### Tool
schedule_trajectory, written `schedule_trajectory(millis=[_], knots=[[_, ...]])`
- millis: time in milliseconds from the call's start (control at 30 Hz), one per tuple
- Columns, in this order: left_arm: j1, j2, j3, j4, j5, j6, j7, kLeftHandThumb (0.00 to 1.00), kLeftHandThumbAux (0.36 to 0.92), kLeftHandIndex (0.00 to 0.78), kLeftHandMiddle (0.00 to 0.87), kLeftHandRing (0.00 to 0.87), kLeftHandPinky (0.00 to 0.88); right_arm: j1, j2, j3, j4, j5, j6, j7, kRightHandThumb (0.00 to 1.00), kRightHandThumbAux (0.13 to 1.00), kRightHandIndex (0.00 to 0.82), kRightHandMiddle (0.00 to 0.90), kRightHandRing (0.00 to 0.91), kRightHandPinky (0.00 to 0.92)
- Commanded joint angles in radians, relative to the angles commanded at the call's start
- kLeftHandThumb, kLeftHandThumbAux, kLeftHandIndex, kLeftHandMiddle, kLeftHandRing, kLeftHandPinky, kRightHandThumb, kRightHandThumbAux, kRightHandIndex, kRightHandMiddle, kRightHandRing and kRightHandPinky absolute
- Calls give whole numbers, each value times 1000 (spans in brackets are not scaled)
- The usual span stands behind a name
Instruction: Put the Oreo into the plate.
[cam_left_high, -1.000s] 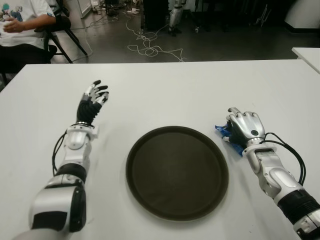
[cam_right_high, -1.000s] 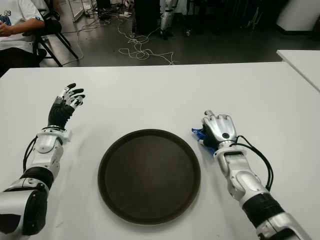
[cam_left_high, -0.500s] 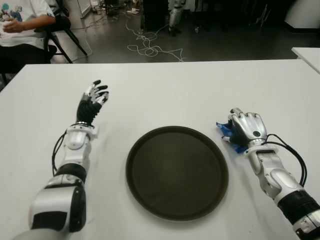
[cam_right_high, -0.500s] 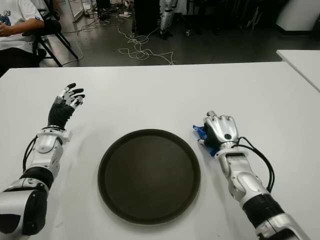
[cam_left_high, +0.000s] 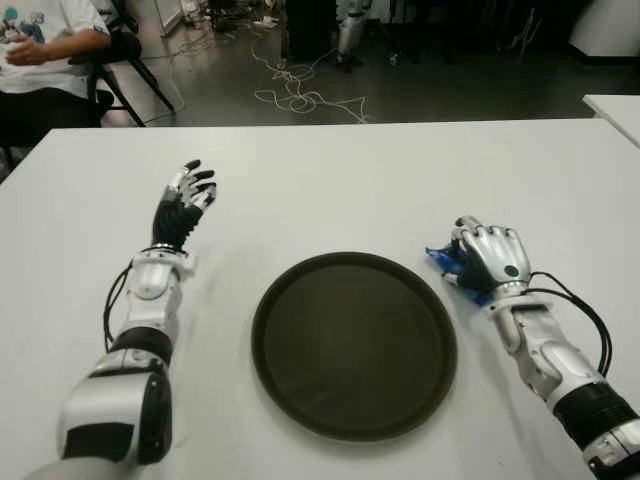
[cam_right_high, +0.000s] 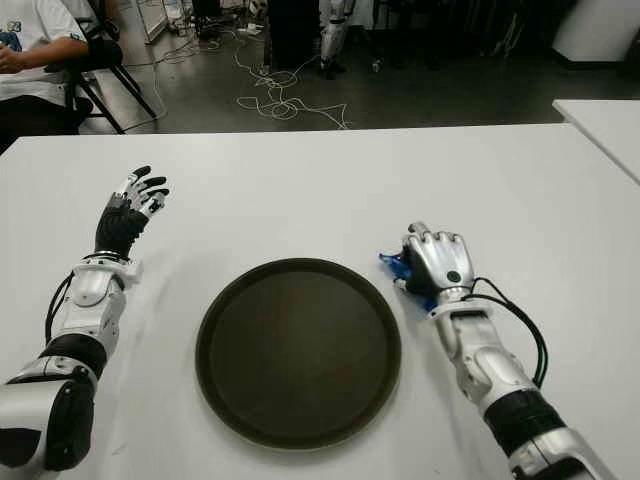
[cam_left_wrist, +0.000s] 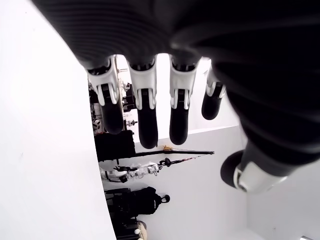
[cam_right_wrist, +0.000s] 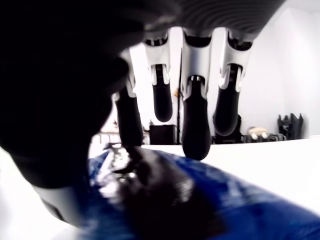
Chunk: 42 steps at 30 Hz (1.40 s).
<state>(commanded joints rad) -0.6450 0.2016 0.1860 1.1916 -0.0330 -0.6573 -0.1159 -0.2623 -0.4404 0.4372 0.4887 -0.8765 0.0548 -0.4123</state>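
- The round dark brown plate (cam_left_high: 354, 344) lies nearest on the white table (cam_left_high: 340, 190), between the two arms, and nothing lies in it.
- The right hand (cam_left_high: 488, 262) is just beside the plate's right edge, palm down, on top of the blue Oreo packet (cam_left_high: 441, 261). The forearm reaches back toward the robot.
- In the right wrist view the fingers (cam_right_wrist: 195, 131) hang over the packet (cam_right_wrist: 210, 200), curved down. One tip is near the wrapper, but I cannot tell if they truly grip it.
- Most of the packet is hidden under the hand; only a blue corner shows toward the plate.
- The left hand (cam_left_high: 184, 205) is held well apart from the plate on its left side, fingers (cam_left_wrist: 145, 120) spread and holding nothing.
- Far behind the table, a person (cam_left_high: 45, 45) sits on a chair, cut off by the frame edge, and white cables (cam_left_high: 300, 90) lie on the dark floor.
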Motion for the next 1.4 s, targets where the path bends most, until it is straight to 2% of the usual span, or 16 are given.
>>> schedule_trajectory(millis=[267,567,767,1067,1400], knots=[[-2,1,-4,1,7,0,10,348,608,120,219,206,211,-10,5,-9,33,16,-26,-7,12,784,494,562,562,517],[-1,0,-6,1,7,-1,11,355,618,121,219,200,190,-14,6,-16,45,31,-47,-6,47,797,513,603,591,542],[-1,-2,-5,1,5,-5,11,338,595,120,222,205,189,-15,6,-19,50,34,-52,2,41,788,513,625,613,559],[0,-4,-4,0,2,-10,5,341,591,121,224,209,204,-20,-2,-6,45,22,-30,54,41,793,527,643,629,559],[0,-5,-7,-1,4,-14,7,359,595,117,216,196,181,-28,-22,22,28,7,-2,133,76,782,503,589,582,537]])
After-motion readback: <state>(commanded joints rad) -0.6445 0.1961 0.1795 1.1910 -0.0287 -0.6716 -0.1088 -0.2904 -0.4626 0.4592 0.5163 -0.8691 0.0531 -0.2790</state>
